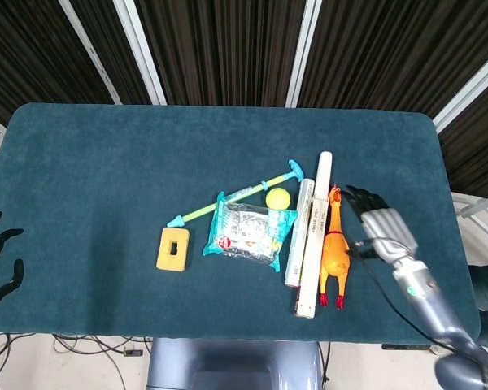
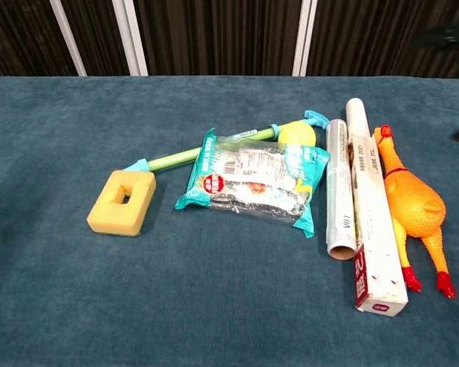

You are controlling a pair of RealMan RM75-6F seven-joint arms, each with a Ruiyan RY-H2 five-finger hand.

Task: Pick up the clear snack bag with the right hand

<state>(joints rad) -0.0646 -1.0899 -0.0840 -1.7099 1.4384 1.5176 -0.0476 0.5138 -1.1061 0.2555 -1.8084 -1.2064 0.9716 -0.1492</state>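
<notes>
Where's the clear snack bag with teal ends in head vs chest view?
Head view: clear snack bag with teal ends lies just below table centre, left of the silver foil roll.
Chest view: the bag sits mid-frame, again left of the foil roll.
Shared landmark: the yellow sponge block with a hole, left of the bag in both.
</notes>
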